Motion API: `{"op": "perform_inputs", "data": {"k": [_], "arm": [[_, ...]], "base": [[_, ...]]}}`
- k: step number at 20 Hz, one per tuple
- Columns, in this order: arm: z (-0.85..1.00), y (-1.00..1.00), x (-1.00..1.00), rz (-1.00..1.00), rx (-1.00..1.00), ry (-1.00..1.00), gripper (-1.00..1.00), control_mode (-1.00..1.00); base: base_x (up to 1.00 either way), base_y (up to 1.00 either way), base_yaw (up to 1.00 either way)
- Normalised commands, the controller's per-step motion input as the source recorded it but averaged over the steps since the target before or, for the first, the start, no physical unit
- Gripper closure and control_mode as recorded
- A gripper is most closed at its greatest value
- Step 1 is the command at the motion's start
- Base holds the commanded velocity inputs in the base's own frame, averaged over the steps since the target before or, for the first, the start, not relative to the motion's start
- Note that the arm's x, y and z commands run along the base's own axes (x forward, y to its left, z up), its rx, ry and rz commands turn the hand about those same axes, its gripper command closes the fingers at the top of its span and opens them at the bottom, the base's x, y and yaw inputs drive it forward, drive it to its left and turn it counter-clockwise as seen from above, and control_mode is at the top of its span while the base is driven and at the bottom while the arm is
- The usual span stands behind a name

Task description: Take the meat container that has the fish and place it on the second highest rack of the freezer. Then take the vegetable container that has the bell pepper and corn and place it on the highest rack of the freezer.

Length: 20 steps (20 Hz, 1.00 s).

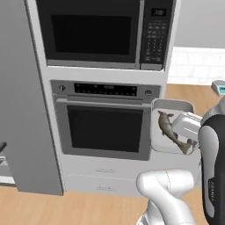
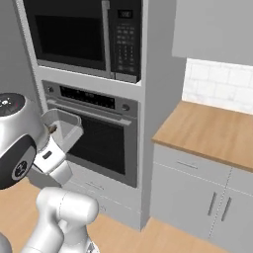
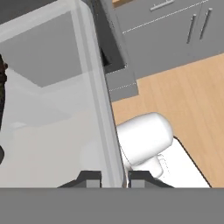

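Fingertips sit at the bottom of my hand view, one on each side of the clear wall of the meat container, so I read the gripper as pinched on that wall. The gap between the tips is narrow and the rim runs straight up through it. Just beyond the container wall I see wooden floor and grey base cabinets with bar handles.

From the left base view, the gripper holds the container up in the air, tipped so that its open face turns toward my camera. The fish lies inside it, head up, grey-brown against the pale tray; it seems to rest against the tray bottom, though I can't be sure at this angle. The container hangs in front of the right edge of the wall oven, near its door but apart from it.

From the right base view, the container shows behind my arm's dark joint, with a small brown bit of the fish at its left edge.

Farther back, the microwave sits above the oven in the same white column. The freezer stands at the left as a tall grey slab. To the right, a wooden counter runs over grey cabinets, with white tile behind it.
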Motion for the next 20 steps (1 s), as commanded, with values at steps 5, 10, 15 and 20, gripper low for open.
{"op": "perform_inputs", "data": {"k": [5,10,15,20], "arm": [[0.0,0.0,0.0,0.0,0.0,0.0,1.0,1.0],[0.0,0.0,0.0,0.0,0.0,0.0,1.0,1.0],[0.0,0.0,0.0,0.0,0.0,0.0,1.0,1.0],[0.0,0.0,0.0,0.0,0.0,0.0,1.0,1.0]], "base": [[-0.19,1.0,0.0],[-0.46,1.0,0.0],[-0.42,1.0,0.0],[-0.03,1.0,0.0]]}}
